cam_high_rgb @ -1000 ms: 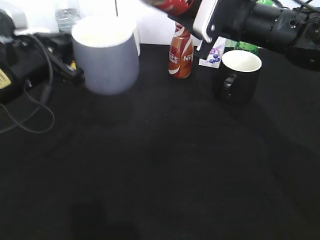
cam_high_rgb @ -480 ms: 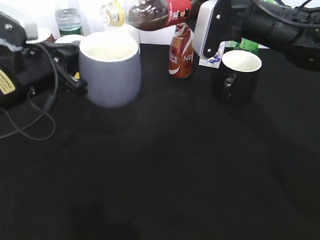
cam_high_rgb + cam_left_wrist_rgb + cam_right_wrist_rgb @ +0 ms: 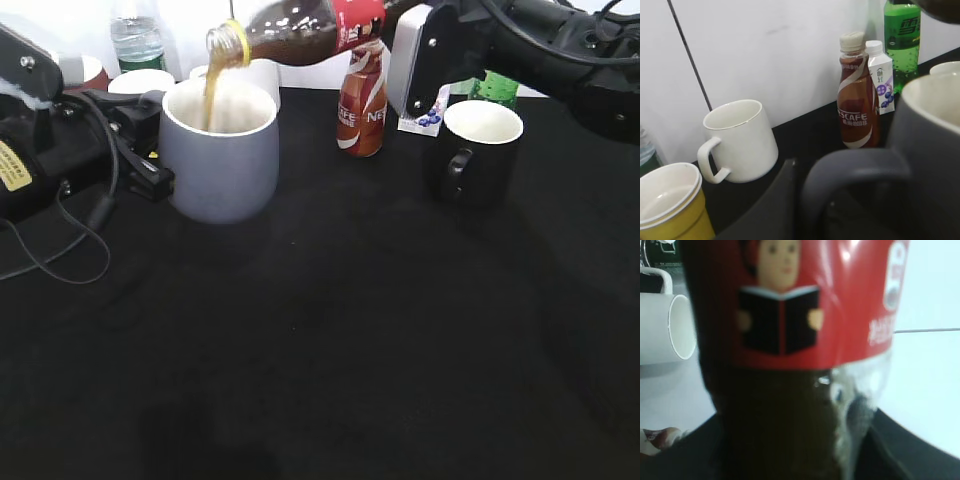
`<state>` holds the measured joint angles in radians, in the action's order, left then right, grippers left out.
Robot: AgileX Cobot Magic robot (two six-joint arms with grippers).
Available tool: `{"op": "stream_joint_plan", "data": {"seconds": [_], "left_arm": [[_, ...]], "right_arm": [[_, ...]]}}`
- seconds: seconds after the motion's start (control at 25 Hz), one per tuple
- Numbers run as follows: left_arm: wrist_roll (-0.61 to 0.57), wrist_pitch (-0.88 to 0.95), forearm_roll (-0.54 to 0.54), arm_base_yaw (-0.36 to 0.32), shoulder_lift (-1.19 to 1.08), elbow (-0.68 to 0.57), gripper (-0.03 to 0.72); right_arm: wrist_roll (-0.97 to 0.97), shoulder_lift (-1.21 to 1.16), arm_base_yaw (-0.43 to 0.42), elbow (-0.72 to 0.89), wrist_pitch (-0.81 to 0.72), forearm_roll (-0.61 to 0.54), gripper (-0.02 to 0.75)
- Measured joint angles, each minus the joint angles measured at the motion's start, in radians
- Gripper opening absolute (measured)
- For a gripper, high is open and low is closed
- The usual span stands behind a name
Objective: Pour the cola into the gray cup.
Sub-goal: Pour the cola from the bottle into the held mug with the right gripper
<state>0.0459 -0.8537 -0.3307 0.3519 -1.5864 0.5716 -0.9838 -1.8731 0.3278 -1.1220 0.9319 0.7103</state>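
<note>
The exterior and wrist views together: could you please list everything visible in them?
cola bottle: 1, dark with red label, tilted, pouring into the gray cup
gray cup: 1, blue-gray, left of centre
black mug: 1, right
coffee bottle: 1, red-brown, back centre
white mug: 1, back left
yellow cup: 1, beside the white mug
green soda bottle: 1, back
small carton: 1, white, by the coffee bottle
water bottle: 1, clear, back left
left gripper: black, at the cup's handle
right gripper: holding the cola bottle
</note>
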Motion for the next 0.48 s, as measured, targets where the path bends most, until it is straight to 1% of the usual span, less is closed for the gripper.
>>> {"op": "stream_joint_plan", "data": {"seconds": [0.48], "left_arm": [[-0.003, -0.001, 0.000, 0.000, 0.000, 0.000, 0.051]], "right_arm": [[-0.057, 0.000, 0.000, 0.000, 0.001, -0.016, 0.385]]}}
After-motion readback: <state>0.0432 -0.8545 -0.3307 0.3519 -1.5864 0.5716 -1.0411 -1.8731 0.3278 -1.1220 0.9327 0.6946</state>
